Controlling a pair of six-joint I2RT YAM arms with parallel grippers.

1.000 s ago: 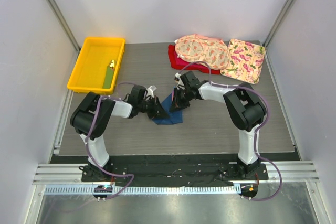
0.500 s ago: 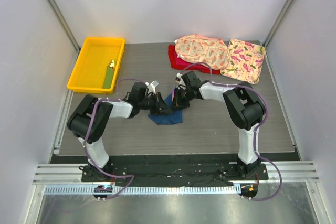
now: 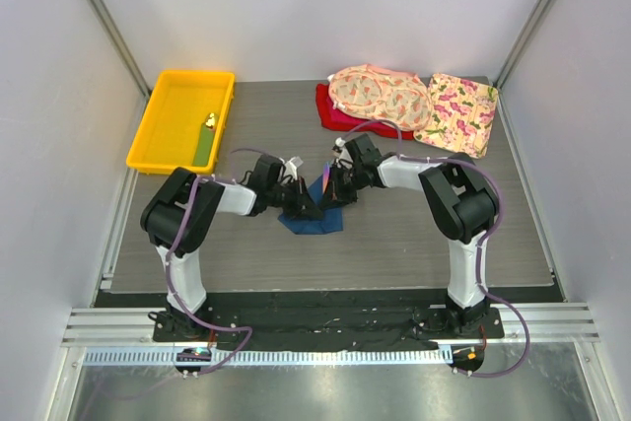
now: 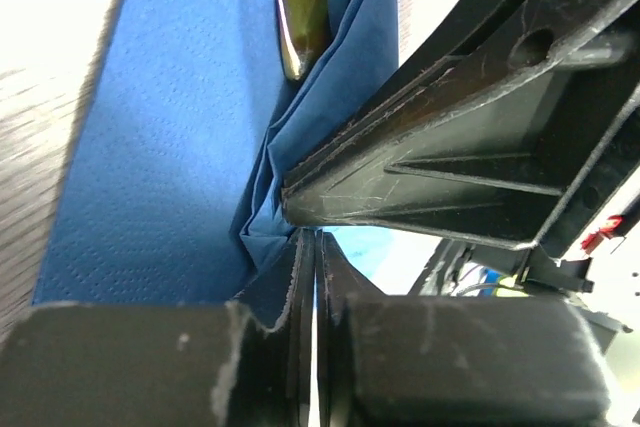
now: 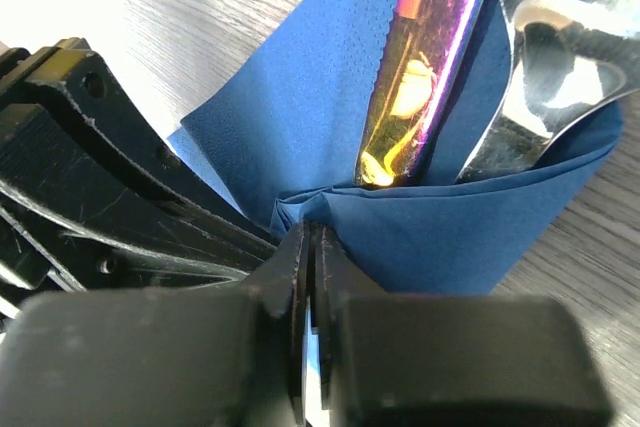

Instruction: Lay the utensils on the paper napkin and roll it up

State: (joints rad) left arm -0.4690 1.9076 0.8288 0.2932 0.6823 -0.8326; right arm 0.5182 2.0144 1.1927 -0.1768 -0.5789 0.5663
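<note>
The navy paper napkin [image 3: 314,219] lies mid-table, folded up around the utensils. In the right wrist view the napkin [image 5: 290,117] wraps an iridescent purple-gold handle [image 5: 420,57] and a silver spoon head [image 5: 560,57]. In the left wrist view a metal utensil tip [image 4: 300,22] sticks out of the napkin [image 4: 170,147]. My left gripper [image 3: 302,206] [image 4: 315,247] is shut on a napkin fold. My right gripper [image 3: 334,189] [image 5: 312,242] is shut on the napkin's folded edge. The two grippers almost touch tip to tip.
A yellow tray [image 3: 158,135] at the back left holds a flat green strip [image 3: 203,148] and a tiny yellow object [image 3: 210,121]. Pink floral cloths [image 3: 380,96] [image 3: 456,113] and a red cloth [image 3: 330,117] lie at the back right.
My left gripper has moved right and closer to the right gripper. The right gripper has barely moved.
</note>
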